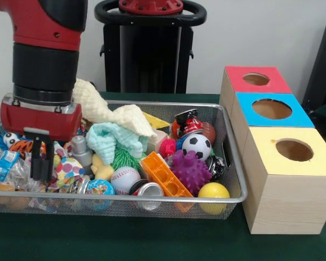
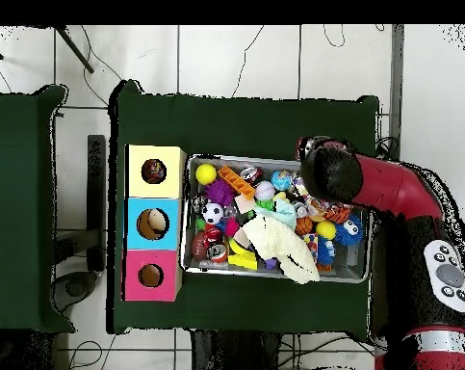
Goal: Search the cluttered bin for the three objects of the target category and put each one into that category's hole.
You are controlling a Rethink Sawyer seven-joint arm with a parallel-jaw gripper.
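The silver wire-mesh bin (image 1: pixel 168 200) stands on the green table, full of toys; it also shows in the overhead view (image 2: pixel 274 278). My gripper (image 1: pixel 42 169) reaches down into the bin's left end, hidden under the arm's wrist from above. Right beside it lies a white cloth with many-coloured spots (image 1: pixel 69 167), partly buried among toys. I cannot make out other spotted cloths. The yellow-faced wooden box (image 1: pixel 285 187) stands to the right of the bin, its round hole (image 1: pixel 294 149) facing up. From above, something dark shows inside this hole (image 2: pixel 154 171).
A cream knitted cloth (image 1: pixel 106 109) and a mint fluffy cloth (image 1: pixel 117 138) lie over the bin's middle. A soccer ball (image 1: pixel 196 145), purple spiky ball (image 1: pixel 191 171), orange brick (image 1: pixel 164 175) and yellow ball (image 1: pixel 213 191) fill the right. Blue-faced (image 1: pixel 271 109) and red-faced (image 1: pixel 256 79) boxes stand behind the yellow one.
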